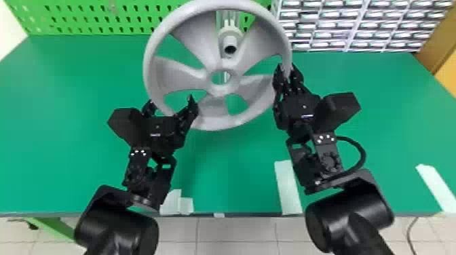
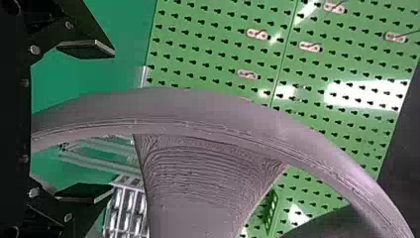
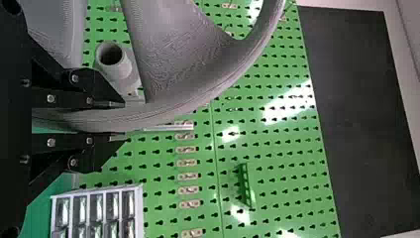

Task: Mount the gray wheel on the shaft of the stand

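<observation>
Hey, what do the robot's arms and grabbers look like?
The left arm and right arm are black, with chunky rounded parts lower down. A black cable curves beside the right one. The left gripper and right gripper are black too, each with two pointy-looking fingers, a boxy block beside it and little silver screws.

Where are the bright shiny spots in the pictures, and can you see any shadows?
Left wrist view: white glare patches on the green pegboard; right wrist view: glare there too; head view: bright shine on the drawers, and what looks like a soft, faint shadow on the green table just below the wheel.
</observation>
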Robot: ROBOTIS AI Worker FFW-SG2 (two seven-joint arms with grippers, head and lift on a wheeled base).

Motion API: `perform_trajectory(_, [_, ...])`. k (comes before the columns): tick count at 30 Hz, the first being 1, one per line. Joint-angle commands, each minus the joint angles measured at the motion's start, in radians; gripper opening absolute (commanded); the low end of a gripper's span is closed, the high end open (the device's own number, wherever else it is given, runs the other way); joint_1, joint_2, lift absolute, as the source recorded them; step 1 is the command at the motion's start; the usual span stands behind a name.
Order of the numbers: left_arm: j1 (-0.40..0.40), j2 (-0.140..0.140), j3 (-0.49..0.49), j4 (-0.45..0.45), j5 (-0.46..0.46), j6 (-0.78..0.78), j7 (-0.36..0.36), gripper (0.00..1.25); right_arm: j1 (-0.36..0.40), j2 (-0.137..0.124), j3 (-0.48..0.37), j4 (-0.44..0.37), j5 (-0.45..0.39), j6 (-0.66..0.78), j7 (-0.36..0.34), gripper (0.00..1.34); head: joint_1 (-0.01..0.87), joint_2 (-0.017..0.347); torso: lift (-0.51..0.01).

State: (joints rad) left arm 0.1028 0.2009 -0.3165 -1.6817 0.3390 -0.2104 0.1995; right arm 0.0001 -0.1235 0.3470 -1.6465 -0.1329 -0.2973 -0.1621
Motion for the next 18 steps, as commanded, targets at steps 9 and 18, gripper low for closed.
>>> perform_trajectory(9, [0.000, 0.000, 0.001, 0.025, 0.032, -0.044, 0.028, 0.77, 0.001, 0.001, 0.000, 0.007, -0.005, -0.023, -0.016, 0.17, 0.865, 0.052, -0.101])
perform_trajectory(18, [-0.011, 0.000, 0.005, 0.026, 0.040, -0.047, 0.032, 0.60, 0.000, -0.004, 0.013, 0.007, -0.008, -0.025, -0.016, 0.17, 0.865, 0.052, -0.101])
